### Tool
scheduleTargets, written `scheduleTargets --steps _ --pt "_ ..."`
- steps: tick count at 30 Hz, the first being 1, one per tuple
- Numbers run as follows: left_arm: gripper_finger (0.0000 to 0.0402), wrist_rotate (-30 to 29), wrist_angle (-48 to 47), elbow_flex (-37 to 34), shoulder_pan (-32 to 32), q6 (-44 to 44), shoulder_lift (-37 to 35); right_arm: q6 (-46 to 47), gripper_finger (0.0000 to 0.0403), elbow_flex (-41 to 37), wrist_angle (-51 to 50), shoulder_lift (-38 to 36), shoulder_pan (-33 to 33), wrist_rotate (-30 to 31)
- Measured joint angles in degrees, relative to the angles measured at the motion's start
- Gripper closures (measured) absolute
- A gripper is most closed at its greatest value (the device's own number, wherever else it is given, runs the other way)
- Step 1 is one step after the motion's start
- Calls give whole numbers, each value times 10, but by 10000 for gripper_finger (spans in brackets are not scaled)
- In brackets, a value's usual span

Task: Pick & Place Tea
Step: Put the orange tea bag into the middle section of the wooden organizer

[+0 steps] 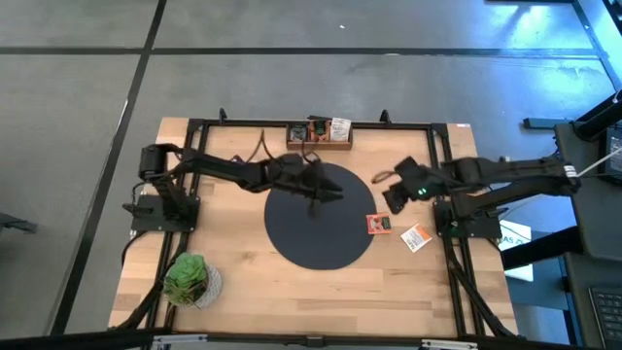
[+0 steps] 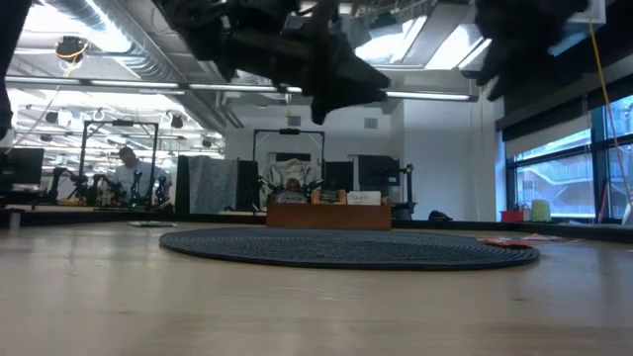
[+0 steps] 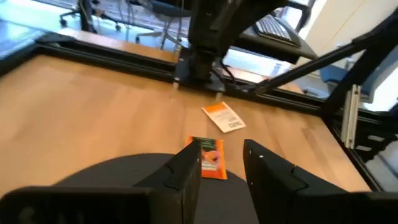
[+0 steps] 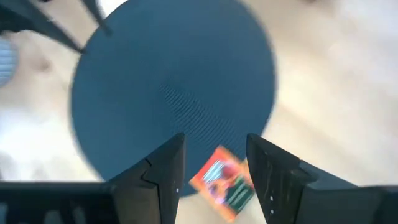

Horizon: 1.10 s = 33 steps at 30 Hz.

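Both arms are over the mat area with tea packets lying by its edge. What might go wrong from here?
1. The left pincer and right pincer both face the red-orange tea packet at the black round mat's rim; reaching together, they might collide.
2. That packet lies flat, partly on the rim, so open fingers may slide it rather than lift it.
3. The orange-and-white packet sits close by and might get nudged.

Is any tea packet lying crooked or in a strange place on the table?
Two packets lie loose beside the black mat: the red one overlaps its edge, the orange-white one sits askew on bare wood. Nothing looks spilled or damaged.
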Motion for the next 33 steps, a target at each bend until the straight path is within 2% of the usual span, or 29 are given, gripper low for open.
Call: scheduleTargets --steps 4,6,10,14,21,26,33 --pt "288 -2 -14 49 -15 -5 63 81 231 -91 59 -52 45 -27" --pt "289 6 -13 79 -18 -20 99 92 231 -137 103 -66 60 -36" --pt "289 16 -12 140 -21 -30 172 117 231 -216 172 -72 80 -43" --pt "286 43 -12 187 -25 -38 225 179 231 -267 188 -71 90 -73" --pt "288 41 -13 222 -33 -69 288 282 231 -312 192 -72 99 -78" --pt "286 37 -8 224 -34 -96 311 286 231 -325 194 -71 99 -75" --pt "289 37 15 224 -46 -103 331 288 231 -325 216 -71 98 -41"
